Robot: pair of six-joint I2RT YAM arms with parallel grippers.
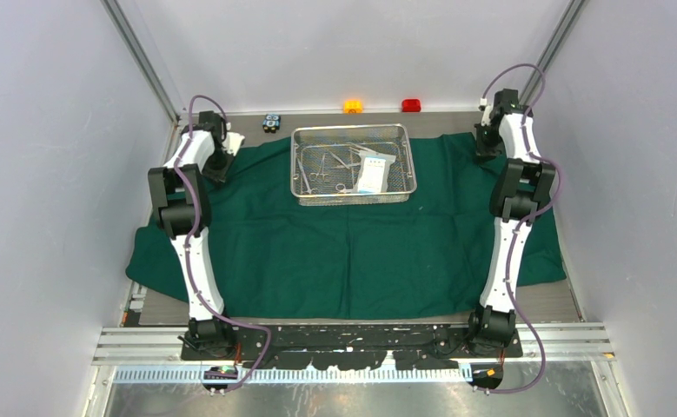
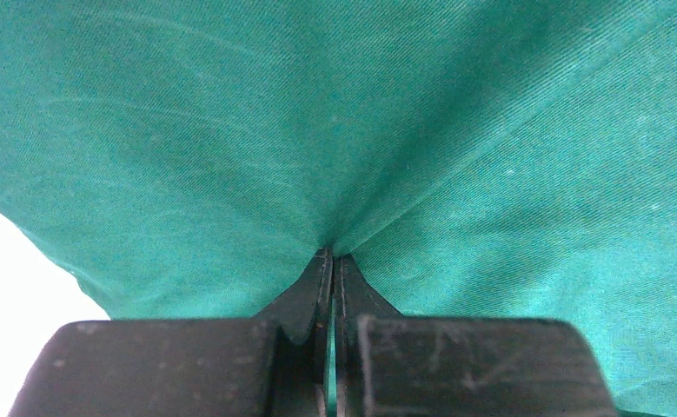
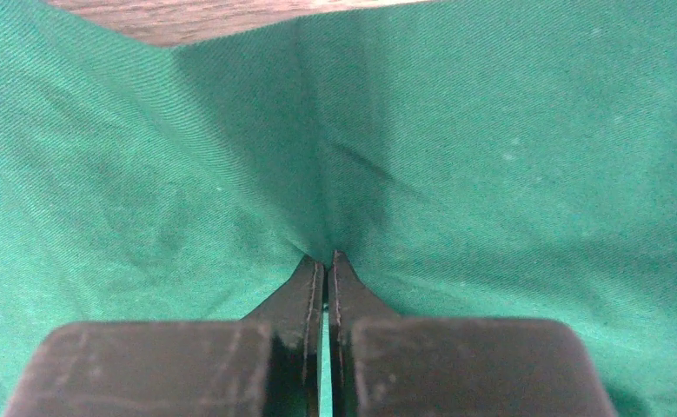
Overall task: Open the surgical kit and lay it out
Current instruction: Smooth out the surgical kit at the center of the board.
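White-walled bay, grey table (image 1: 547,302) | cloth (image 1: 352,261) spread | left gripper (image 2: 333,254), right gripper (image 3: 327,255) pinching cloth

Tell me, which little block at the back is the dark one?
The black-blue block, leftmost of the three. The orange block and red block are bright and lie further right, behind the wire-mesh tray.

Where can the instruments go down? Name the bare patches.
Free: the wide green cloth between the tray and the near hem. Crowded: inside the tray; both far cloth corners, pinched by the left gripper and right gripper.
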